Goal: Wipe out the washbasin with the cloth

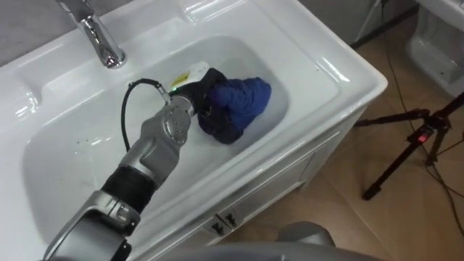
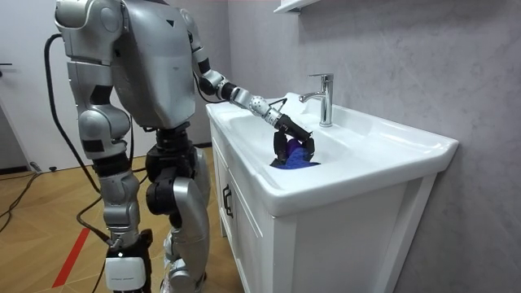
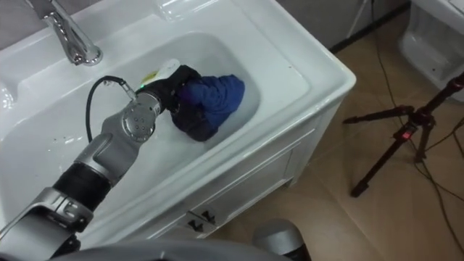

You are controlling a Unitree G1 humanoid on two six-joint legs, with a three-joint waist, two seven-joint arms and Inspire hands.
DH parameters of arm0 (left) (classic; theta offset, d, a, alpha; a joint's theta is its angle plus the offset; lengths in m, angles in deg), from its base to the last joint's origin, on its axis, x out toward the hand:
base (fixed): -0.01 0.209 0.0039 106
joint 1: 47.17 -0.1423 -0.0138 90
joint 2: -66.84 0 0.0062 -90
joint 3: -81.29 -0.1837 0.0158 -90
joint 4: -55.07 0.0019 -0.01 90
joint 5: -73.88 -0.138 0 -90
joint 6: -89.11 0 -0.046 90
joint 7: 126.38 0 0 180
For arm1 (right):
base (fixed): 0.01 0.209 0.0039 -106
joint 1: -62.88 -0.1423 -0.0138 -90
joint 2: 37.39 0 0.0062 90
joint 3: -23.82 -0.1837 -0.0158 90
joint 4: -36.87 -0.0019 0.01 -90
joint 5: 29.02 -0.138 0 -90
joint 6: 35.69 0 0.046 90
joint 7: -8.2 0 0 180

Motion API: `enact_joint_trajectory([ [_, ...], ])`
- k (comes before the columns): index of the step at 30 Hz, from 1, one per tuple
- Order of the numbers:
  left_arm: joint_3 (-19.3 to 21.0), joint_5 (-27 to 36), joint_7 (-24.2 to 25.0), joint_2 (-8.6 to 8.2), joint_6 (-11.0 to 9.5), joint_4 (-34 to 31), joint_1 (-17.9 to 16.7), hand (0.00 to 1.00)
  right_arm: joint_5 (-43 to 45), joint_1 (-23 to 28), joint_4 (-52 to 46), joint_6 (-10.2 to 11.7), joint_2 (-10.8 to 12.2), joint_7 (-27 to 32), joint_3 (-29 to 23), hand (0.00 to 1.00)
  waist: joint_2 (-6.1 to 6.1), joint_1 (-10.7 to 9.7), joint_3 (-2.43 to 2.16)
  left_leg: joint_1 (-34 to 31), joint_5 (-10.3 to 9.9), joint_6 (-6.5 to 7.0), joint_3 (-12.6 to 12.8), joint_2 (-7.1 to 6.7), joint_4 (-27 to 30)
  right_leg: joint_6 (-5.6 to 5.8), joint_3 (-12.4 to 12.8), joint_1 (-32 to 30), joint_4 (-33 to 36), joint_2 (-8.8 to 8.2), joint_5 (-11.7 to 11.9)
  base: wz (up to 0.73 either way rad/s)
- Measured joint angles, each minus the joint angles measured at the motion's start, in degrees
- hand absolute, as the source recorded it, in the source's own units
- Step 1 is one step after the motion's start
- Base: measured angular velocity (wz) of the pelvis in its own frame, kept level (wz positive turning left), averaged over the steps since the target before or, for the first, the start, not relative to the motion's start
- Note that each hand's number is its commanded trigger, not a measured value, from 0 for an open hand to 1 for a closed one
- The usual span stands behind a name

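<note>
Fingers of the left hand (image 1: pixel 203 94) are curled on the bunched blue cloth (image 1: pixel 245 98), which lies on the floor of the basin (image 1: pixel 304 65). I judge the wiping is under way; the next move needs pressure while dragging the cloth along the walls.

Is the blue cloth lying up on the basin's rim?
No, the blue cloth sits down inside the bowl of the basin, held by the left hand.

Room corner: grey textured wall (image 2: pixel 407 57), wooden floor (image 2: pixel 45 218).
White cabinet (image 2: pixel 342 236) at lower right of the frame; black tripod (image 1: pixel 423 133) standing at right.
</note>
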Motion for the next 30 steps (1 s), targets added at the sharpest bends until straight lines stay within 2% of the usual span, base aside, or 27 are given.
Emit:
enact_joint_trajectory([
  [8,0.81,-0.99,-0.50,0.07,-0.10,2.05,0.93,1.00,-0.27,0.76,0.06,0.12,-0.68,-0.02,-0.85,0.00,0.26,-0.19,0.16,0.30,0.00,0.00,-0.03,0.08,-0.02,-0.04,0.08,0.12,0.59,0.11,0.02,-0.01],
  [12,1.88,-1.31,-0.78,0.92,-0.49,3.03,0.95,1.00,-0.32,1.40,-0.58,0.11,-0.75,0.15,-4.56,0.00,0.20,-0.06,0.18,0.61,0.00,0.00,0.59,0.10,-0.01,-0.10,1.35,-0.24,0.40,0.44,0.01,-0.15],
  [16,3.38,-1.25,-3.14,0.95,-1.02,6.98,0.96,1.00,-0.47,2.64,-2.24,-0.36,-0.77,1.06,-4.93,0.00,0.08,0.29,0.11,1.13,0.00,0.00,1.36,0.25,-0.06,-0.20,2.62,-0.22,0.60,0.93,0.14,-0.18],
  [20,7.79,-3.34,-5.54,1.02,-1.65,11.41,0.98,1.00,-0.45,3.32,-2.37,-0.36,-1.02,2.35,-6.86,0.00,-0.10,0.27,-0.26,1.16,0.00,0.00,1.20,0.44,-0.03,-0.46,2.95,-0.40,0.86,1.21,0.31,-0.11],
  [23,9.67,-4.44,-7.48,1.83,-1.83,15.50,0.99,1.00,-0.41,4.06,-2.51,-0.37,-1.05,3.40,-7.29,0.00,-0.34,1.70,-0.63,2.11,-0.03,-0.04,1.27,0.83,-0.14,-0.83,4.11,0.40,0.75,2.00,0.57,-0.18],
  [25,11.04,-4.44,-7.78,2.58,-1.68,17.28,0.92,1.00,-0.39,4.46,-2.85,-0.36,-1.08,3.54,-7.64,0.00,-0.57,2.15,-0.72,2.58,-0.03,-0.04,1.27,1.14,-0.13,-1.15,4.24,0.90,0.52,2.31,0.89,-0.15],
  [29,14.48,-4.71,-8.18,3.63,-2.07,20.86,0.93,1.00,0.08,3.97,-2.42,-0.30,-1.42,3.92,-9.09,0.00,0.09,2.41,-1.03,2.74,-0.03,-0.04,1.26,1.38,-0.11,-1.37,4.39,0.89,0.66,2.57,1.02,-0.04],
  [30,14.93,-4.77,-8.33,4.36,-2.61,21.90,0.95,1.00,0.59,3.85,-2.43,-0.27,-1.31,3.91,-9.52,0.00,0.20,2.54,-1.05,2.74,-0.03,-0.04,1.27,1.45,-0.12,-1.46,4.44,0.89,0.64,2.67,1.07,-0.03],
])
